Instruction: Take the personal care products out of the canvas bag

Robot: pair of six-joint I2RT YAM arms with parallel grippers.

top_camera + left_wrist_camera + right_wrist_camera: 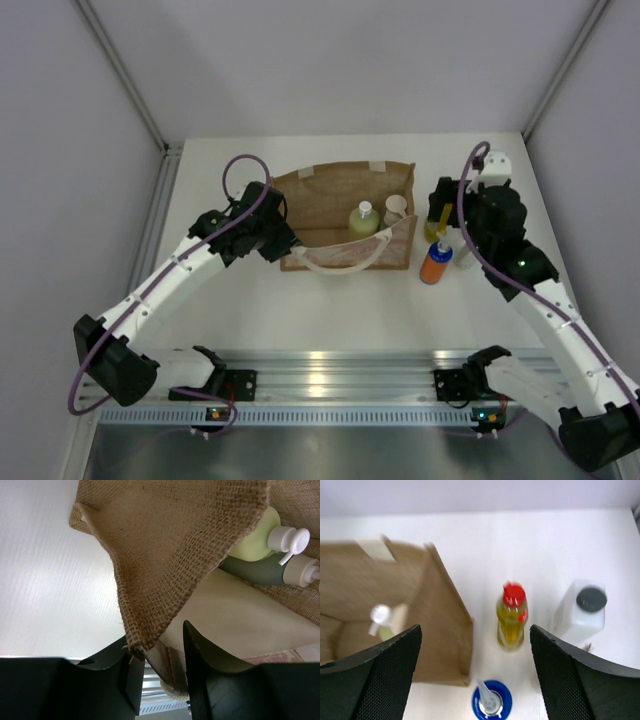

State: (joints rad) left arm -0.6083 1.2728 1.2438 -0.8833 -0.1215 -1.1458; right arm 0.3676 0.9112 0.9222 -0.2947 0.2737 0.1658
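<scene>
- White desk point(300, 310) carries everything. We see bare surface along its near and left edges, and less toward the right edge.
- Tan canvas bag point(340, 200) sits mid-desk, nearer the far edge, with its mouth open and a cream handle point(340, 263) drooping toward the near edge.
- Left gripper point(155, 640) has its fingers narrowed onto the bag's near-left rim, pinching the woven cloth. Only the left wrist view shows us that.
- Right gripper point(475, 632) hangs between the bag and the right edge, fingers spread wide and holding nothing.
- Below it, outside the bag, stand the tall white bottle point(580, 612), the yellow bottle point(511, 615) and the orange bottle point(436, 262). In the right wrist view we see them standing apart.
- Inside the bag, the pale green pump bottle point(257, 540) and the grey-green bottle point(255, 571) touch.
</scene>
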